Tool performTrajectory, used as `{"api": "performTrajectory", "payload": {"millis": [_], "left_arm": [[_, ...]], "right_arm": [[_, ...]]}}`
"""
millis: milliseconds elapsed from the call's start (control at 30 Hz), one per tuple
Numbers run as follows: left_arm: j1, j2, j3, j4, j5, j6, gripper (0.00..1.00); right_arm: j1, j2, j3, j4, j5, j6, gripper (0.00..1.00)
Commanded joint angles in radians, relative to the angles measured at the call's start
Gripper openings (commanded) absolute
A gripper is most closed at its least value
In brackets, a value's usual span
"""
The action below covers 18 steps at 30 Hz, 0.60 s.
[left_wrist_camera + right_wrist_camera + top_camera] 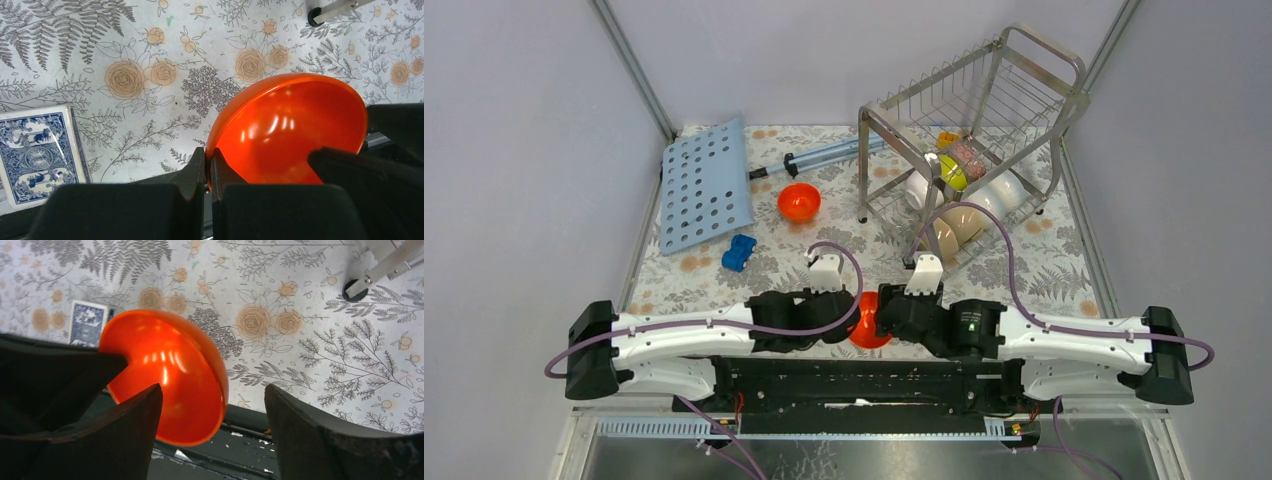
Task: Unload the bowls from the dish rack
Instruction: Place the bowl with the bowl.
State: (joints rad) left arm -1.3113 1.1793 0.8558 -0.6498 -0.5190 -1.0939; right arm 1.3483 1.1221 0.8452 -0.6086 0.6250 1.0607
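Observation:
An orange bowl (867,325) hangs tilted on edge between my two grippers, near the table's front edge. My left gripper (208,155) is shut on the rim of this bowl (290,130), one finger inside it and one outside. My right gripper (212,390) is open, its fingers standing apart on either side of the bowl's (165,370) other rim without touching it. The steel dish rack (984,130) stands at the back right with pale bowls (944,235) in its lower tier. A second orange bowl (799,202) sits upright on the table.
A light-blue perforated board (706,185) lies at the back left beside a grey tube (824,155). A blue patterned card box (40,155) lies on the floral cloth left of the held bowl. A yellow-green item (952,172) sits in the rack.

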Motion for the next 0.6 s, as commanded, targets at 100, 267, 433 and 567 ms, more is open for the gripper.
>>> {"api": "performTrajectory", "payload": {"millis": [100,267,433,567], "left_arm": [[0.125,-0.076,0.046,0.011,-0.028,0.092,0.00],[0.349,-0.110,0.104,0.016,0.048,0.236,0.00],[0.598,-0.073,0.182,0.058,0.196,0.326,0.00],[0.788,0.014,0.239,0.102,0.338,0.340,0.00]], "right_arm": [[-0.002,-0.126,0.083,0.016,-0.099,-0.287,0.84],[0.007,-0.271,-0.009,0.157,-0.300,-0.464,0.82],[0.008,-0.352,-0.131,0.254,-0.331,-0.501,0.82],[0.008,-0.383,-0.251,0.391,-0.369,-0.508,0.83]]}}
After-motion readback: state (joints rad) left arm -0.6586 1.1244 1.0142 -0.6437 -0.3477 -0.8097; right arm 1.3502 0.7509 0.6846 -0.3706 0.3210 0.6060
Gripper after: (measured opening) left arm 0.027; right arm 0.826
